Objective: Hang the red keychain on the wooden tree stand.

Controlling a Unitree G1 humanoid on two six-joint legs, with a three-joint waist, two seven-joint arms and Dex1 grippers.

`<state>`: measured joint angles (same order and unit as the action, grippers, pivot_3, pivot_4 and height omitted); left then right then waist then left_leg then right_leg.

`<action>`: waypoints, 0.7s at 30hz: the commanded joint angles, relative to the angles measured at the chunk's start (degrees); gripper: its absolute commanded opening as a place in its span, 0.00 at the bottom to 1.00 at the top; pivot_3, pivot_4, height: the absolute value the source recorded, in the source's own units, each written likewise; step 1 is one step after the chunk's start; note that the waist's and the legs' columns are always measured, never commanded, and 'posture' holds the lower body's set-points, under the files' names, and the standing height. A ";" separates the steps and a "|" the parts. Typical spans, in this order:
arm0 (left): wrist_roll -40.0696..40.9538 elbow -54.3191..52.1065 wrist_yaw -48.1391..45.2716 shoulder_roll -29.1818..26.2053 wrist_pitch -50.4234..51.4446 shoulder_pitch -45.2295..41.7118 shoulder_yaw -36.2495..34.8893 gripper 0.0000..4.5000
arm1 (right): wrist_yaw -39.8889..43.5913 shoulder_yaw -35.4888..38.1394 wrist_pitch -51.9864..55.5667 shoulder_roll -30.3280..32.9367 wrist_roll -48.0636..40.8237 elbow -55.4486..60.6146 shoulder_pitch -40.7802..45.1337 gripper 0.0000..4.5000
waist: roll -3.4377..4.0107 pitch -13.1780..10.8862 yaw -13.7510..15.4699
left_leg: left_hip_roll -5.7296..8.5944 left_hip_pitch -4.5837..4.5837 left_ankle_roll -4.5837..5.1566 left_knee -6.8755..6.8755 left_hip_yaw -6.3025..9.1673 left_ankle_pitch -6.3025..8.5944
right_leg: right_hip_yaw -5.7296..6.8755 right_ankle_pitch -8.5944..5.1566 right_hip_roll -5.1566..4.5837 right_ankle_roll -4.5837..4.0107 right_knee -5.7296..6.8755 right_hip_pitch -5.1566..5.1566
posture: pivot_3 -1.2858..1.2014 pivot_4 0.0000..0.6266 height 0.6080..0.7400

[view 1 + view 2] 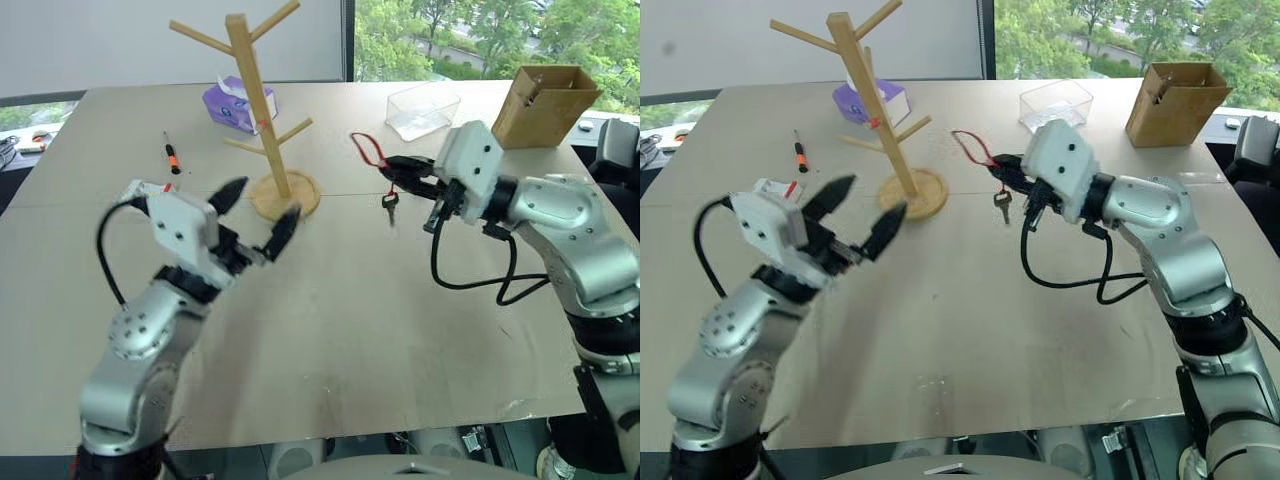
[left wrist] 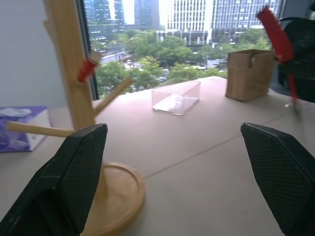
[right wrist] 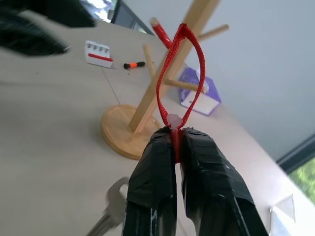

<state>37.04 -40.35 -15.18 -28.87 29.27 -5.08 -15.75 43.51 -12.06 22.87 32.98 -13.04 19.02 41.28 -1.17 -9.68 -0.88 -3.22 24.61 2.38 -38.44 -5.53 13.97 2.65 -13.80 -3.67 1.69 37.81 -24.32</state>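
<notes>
Left eye view: clear plastic box (image 1: 422, 110) holds something pale; right gripper (image 1: 392, 170) grasps red keychain (image 1: 368, 150).

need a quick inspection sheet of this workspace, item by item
surface: light table, seam lines across the top
job's things: red keychain lifted off the table, key dangling; wooden tree stand upright, pegs free of it
clutter: screwdriver, purple tissue box, clear plastic container, brown box, small white and red item
grippers: right end effector shut on the strap; left end effector open, holding nothing
cables: black cable looping under the right wrist; black cable at the left wrist
surroundings: window, trees and buildings outside
</notes>
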 commanded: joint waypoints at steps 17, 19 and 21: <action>10.81 -2.82 6.70 -4.71 11.76 1.91 -8.88 1.00 | -2.08 -6.44 -13.74 -16.74 15.06 -28.35 19.71 0.02 | -0.04 -0.02 0.19 | 0.01 0.01 -0.18 0.00 -0.01 -0.10 | 0.08 0.02 -0.06 -0.06 0.09 0.00 | 0.52 0.24 1.00; 10.66 -2.90 6.57 -4.69 11.55 2.16 -8.84 1.00 | -2.60 -6.42 -13.93 -17.81 15.81 -30.03 20.69 0.02 | -0.04 -0.03 0.12 | 0.01 0.01 -0.18 0.01 -0.01 -0.10 | 0.07 0.02 -0.06 -0.06 0.09 0.00 | 0.52 0.24 1.00; 10.75 -2.82 6.52 -4.78 11.67 2.28 -8.88 1.00 | -3.02 -6.47 -14.22 -18.73 16.36 -31.28 21.36 0.02 | -0.04 -0.03 0.08 | 0.00 0.00 -0.18 0.02 -0.01 -0.10 | 0.07 0.02 -0.06 -0.06 0.09 -0.01 | 0.52 0.24 1.00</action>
<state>47.45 -40.88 -8.54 -33.43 41.91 -3.02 -23.70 41.53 -19.69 9.76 14.79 2.94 -12.65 60.45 -1.21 -9.71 -0.80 -3.21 24.61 2.20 -38.41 -5.54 13.87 2.73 -13.78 -3.73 1.62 37.90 -24.33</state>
